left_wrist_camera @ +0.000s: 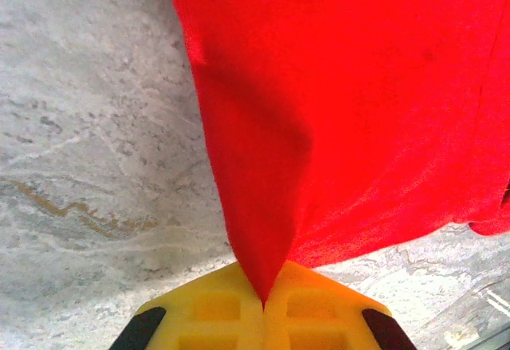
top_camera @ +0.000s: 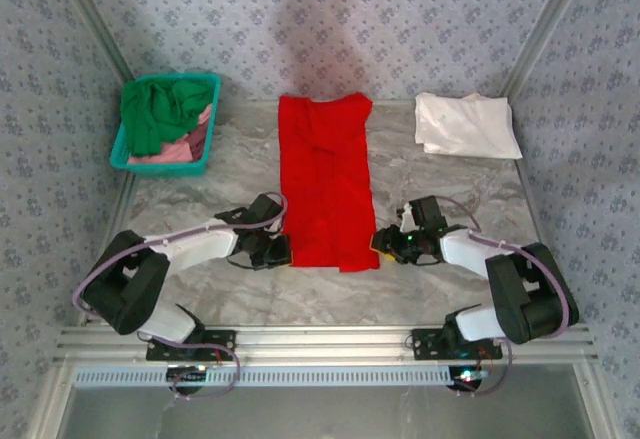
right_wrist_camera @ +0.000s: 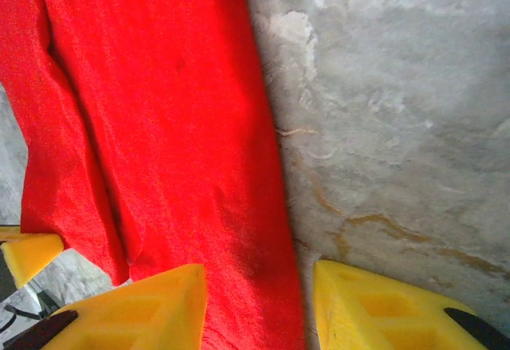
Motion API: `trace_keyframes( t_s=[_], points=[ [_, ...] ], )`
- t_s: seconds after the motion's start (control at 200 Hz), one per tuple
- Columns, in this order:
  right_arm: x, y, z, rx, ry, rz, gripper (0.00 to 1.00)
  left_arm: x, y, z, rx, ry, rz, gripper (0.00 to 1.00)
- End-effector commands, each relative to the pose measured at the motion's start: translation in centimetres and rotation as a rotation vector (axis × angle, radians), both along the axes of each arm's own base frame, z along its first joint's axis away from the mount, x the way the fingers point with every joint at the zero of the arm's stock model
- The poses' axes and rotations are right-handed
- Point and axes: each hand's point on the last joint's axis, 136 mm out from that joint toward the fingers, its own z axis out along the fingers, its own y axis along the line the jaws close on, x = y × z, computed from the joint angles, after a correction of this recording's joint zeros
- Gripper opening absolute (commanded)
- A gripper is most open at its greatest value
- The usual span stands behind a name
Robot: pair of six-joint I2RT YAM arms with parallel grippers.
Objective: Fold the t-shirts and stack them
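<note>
The left claw [left_wrist_camera: 264, 306] is clenched on a corner of the red t-shirt [left_wrist_camera: 358, 87]; the right claw [right_wrist_camera: 256, 282] stands partly open, the shirt's edge between its jaws

Bare surface [top_camera: 450, 174] lies open right of the red t-shirt [top_camera: 325, 174], up to the white t-shirt [top_camera: 465, 124] at the far right; the basket [top_camera: 165, 124] blocks my far-left corner.

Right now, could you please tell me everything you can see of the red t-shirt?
The red t-shirt is bright, soft plain cloth, folded into a long, narrow strip with some creases. It lies on the marbled table, its length running near to far. The left hand is shut on its near left corner; the open right hand straddles its near right edge.
</note>
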Motion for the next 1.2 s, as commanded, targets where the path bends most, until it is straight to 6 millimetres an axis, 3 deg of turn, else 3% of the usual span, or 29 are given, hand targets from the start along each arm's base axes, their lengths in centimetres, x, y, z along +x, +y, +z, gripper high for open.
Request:
trace_keyframes(
  t_s=[0.0, 0.28, 0.67, 1.024, 1.194],
  points=[
    [-2.9, 1.8, -0.3, 0.043, 0.078, 0.054, 0.42, -0.2, 0.6, 0.2, 0.006, -0.011, 0.003, 0.0],
    [-4.9, 1.3, -0.4, -0.007, 0.088, 0.038, 0.39, -0.5, 0.5, 0.2, -0.018, -0.021, 0.002, 0.0],
    [-2.1, 2.0, -0.9, -0.036, 0.039, 0.029, 0.37, -0.3, 0.7, -0.1, -0.032, -0.05, 0.009, 0.0],
    [-0.7, 3.7, 0.9, -0.025, -0.007, 0.051, 0.14, 0.2, 0.6, 0.7, -0.052, -0.08, 0.003, 0.0],
    [-1.0, 3.8, 1.0, -0.035, -0.003, 0.07, 0.05, 0.1, 0.7, 0.9, -0.052, -0.084, -0.009, 0.0]
  ],
)
